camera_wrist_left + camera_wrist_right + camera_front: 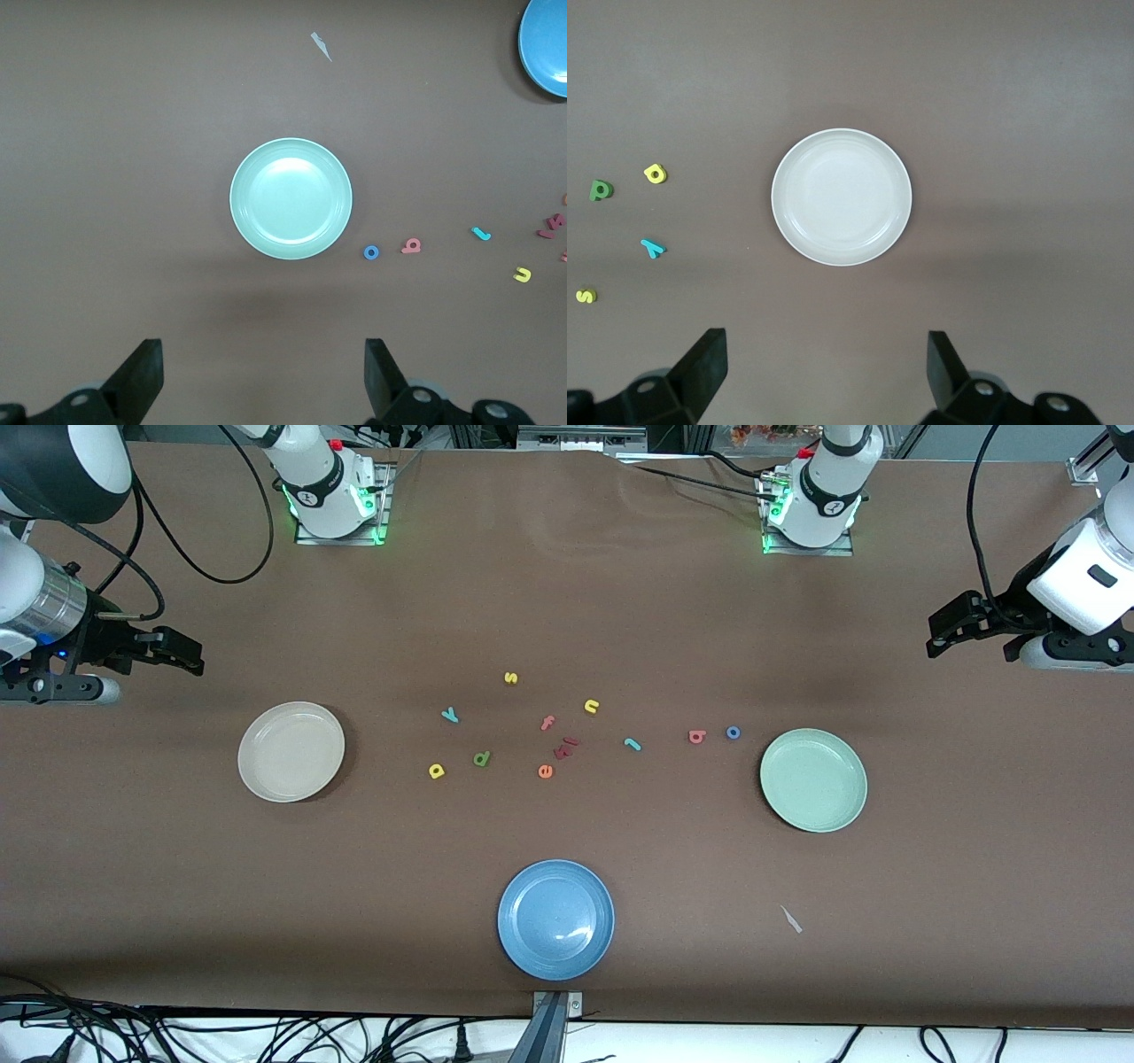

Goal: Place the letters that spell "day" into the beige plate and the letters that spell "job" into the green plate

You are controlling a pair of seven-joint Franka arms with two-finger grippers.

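Observation:
The beige plate (291,751) (842,197) lies bare toward the right arm's end, the green plate (813,779) (291,198) bare toward the left arm's end. Between them lie a teal y (450,715), a dark green letter (481,759) and a yellow round letter (436,771). A teal j (632,744), a salmon b (697,736) and a blue o (733,732) lie closer to the green plate. My right gripper (188,657) (824,367) hangs open over the table's right-arm end. My left gripper (939,633) (263,372) hangs open over the left-arm end. Neither holds anything.
A blue plate (555,919) sits nearest the front camera. A yellow s (510,678), yellow n (592,707), pink f (547,723), orange e (545,771) and a dark red letter (566,747) lie among the others. A small pale scrap (791,919) lies near the green plate.

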